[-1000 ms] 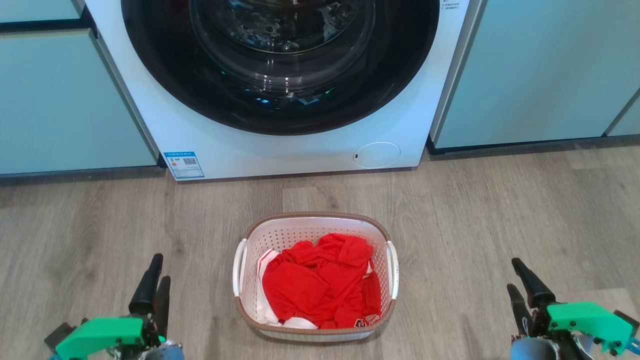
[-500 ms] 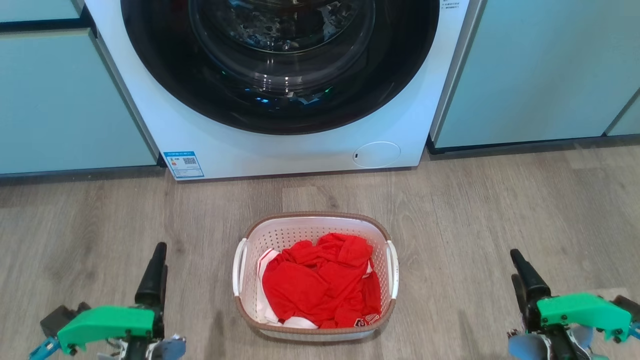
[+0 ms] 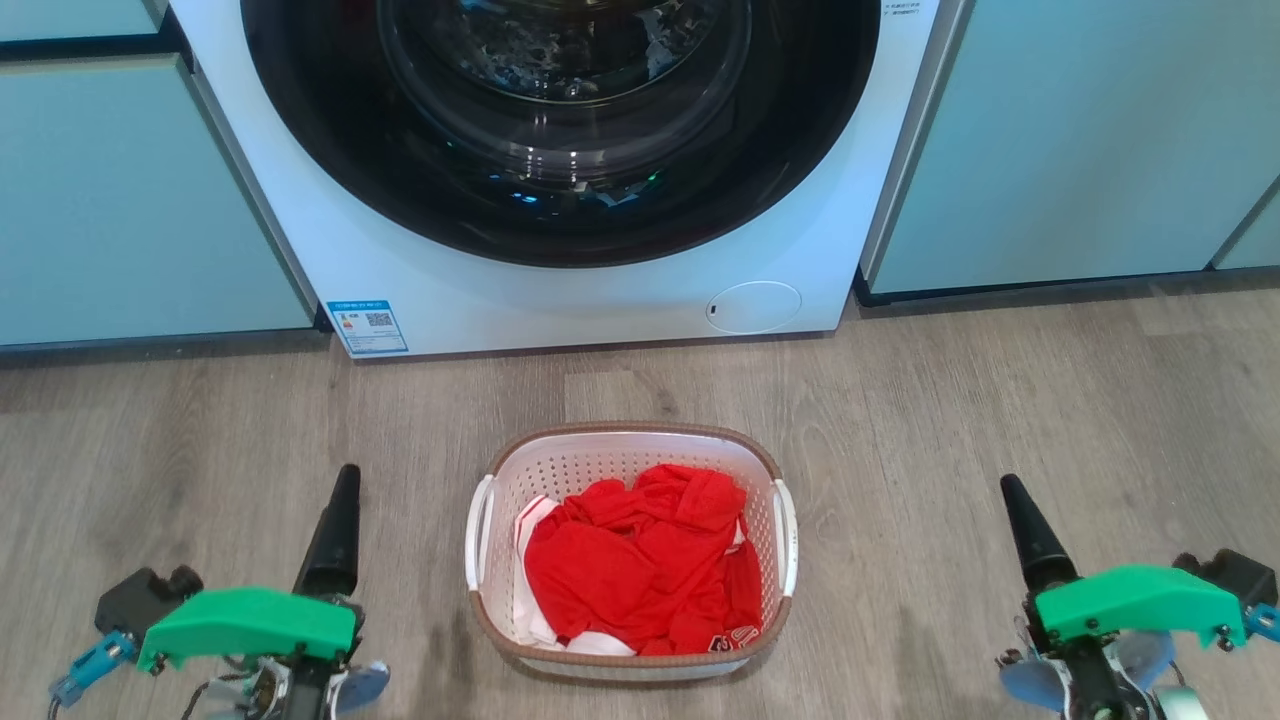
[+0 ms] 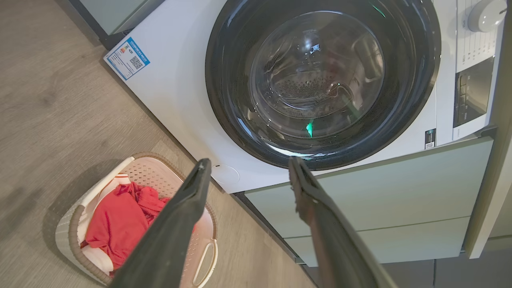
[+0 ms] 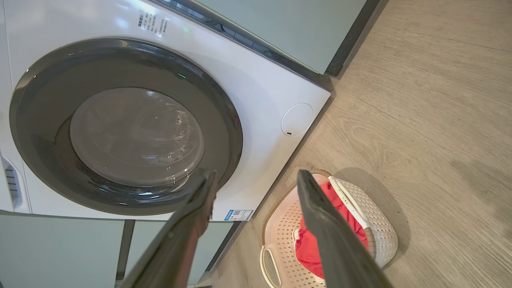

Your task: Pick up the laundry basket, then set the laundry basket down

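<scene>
While the left gripper (image 4: pixel 249 161) and right gripper (image 5: pixel 256 173) gape, the white perforated brown-rimmed plastic laundry basket (image 3: pixel 600 465) holds crumpled red clothes (image 3: pixel 630 560); a blue sticker's (image 3: pixel 367 327) print is illegible.

On the left tool (image 3: pixel 345 478): two long matte-black fingers (image 4: pixel 172 224), broad at the root, tapering to blunt tips. Behind the fingers, a bright green cover (image 3: pixel 245 622), smooth and wedge-shaped. Outboard of the green cover, a black block (image 3: pixel 145 592) and a small blue clip (image 3: pixel 88 668). Beneath the green cover, thin wires (image 3: pixel 215 690) and a pale blue-grey disc (image 3: pixel 362 683).

Much the same on the right tool (image 3: pixel 1010 485): dark tapered fingers (image 5: pixel 330 232), a green cover (image 3: pixel 1135 602) with small dark screws (image 3: pixel 1222 633) near its edge, black block (image 3: pixel 1225 572) and blue clip (image 3: pixel 1262 622) beside it, pale disc (image 3: pixel 1025 682) below.
</scene>
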### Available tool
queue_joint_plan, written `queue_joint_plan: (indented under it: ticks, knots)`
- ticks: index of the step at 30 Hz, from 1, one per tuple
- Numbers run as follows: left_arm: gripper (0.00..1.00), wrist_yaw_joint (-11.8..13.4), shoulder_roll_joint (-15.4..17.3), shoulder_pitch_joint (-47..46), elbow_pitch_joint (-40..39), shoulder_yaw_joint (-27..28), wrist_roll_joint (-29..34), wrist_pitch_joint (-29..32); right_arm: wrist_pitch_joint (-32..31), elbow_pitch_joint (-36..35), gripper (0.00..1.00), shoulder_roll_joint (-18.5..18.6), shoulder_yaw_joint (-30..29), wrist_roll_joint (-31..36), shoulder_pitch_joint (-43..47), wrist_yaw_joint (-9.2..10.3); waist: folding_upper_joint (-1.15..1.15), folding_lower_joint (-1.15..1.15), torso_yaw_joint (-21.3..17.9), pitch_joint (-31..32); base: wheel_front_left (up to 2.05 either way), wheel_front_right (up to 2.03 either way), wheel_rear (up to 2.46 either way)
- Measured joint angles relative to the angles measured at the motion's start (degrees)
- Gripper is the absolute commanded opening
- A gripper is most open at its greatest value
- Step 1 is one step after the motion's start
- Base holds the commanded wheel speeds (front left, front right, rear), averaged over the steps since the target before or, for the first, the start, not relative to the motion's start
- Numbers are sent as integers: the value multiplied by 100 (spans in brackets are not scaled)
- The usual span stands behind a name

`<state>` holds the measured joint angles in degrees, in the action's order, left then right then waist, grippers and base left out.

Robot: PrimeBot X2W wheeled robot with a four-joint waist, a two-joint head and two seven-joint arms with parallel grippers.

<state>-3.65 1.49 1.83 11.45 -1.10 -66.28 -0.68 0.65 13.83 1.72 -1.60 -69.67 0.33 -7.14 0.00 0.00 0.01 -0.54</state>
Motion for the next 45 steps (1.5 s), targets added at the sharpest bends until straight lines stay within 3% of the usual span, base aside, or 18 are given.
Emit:
queue_joint_plan:
  ticks: [17,34,45]
  knots:
    - [100,269,24,35,-265,-375,1708,-254,256,-86,100,3,389,1315,1,0,0,0,-7,36,0,0,0]
    - [100,577,155,190,-483,-686,2997,-550,563,-122,100,27,731,2513,2,0,0,0,-24,66,0,0,0]
    - [100,647,185,204,-543,-817,3669,-733,712,-224,100,31,884,3153,2,0,0,0,-40,70,0,0,0]
